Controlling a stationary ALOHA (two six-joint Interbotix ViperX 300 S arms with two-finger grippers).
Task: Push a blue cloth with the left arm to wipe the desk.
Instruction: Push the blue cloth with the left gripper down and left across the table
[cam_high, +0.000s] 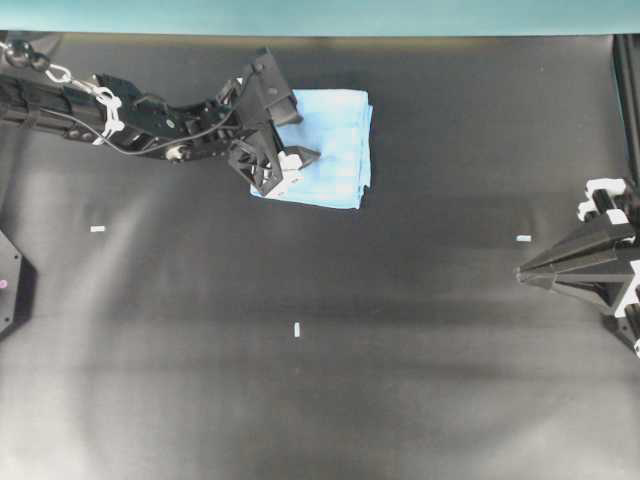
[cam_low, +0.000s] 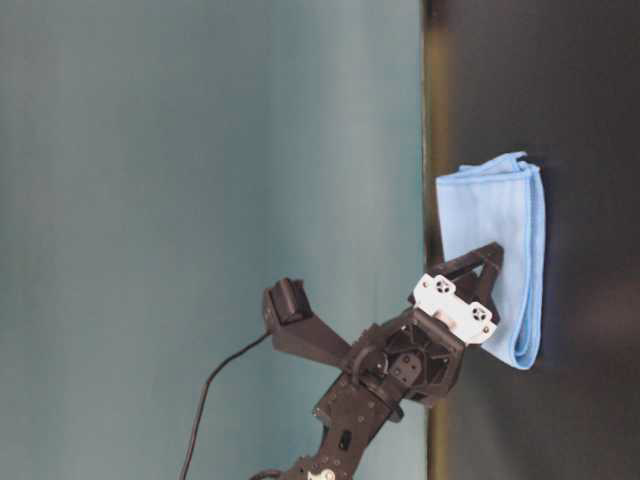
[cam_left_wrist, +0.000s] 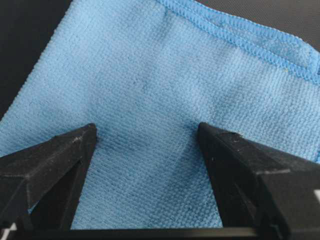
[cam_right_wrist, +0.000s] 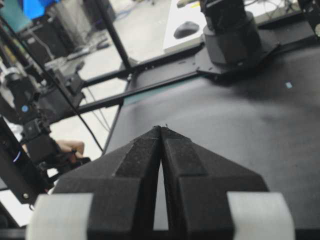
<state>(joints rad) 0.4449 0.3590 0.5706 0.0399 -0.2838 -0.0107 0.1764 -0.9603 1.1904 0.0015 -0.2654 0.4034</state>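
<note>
Lying flat, blue cloth (cam_high: 330, 148) squarish.

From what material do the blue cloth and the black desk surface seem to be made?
The blue cloth: soft woven fabric, probably microfibre; a fine grid texture and a stitched hem show in the left wrist view. The desk: a matte black sheet, perhaps vinyl or fabric; faint creases and dull reflections show, but the exact material is uncertain.

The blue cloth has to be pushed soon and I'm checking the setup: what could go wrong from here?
The left gripper is open over the blue cloth near its left edge, so a push from there may bunch or unfold the folded layers rather than slide them. The cloth lies close to the teal strip at the far edge of the desk; a push that way could run it off.
</note>
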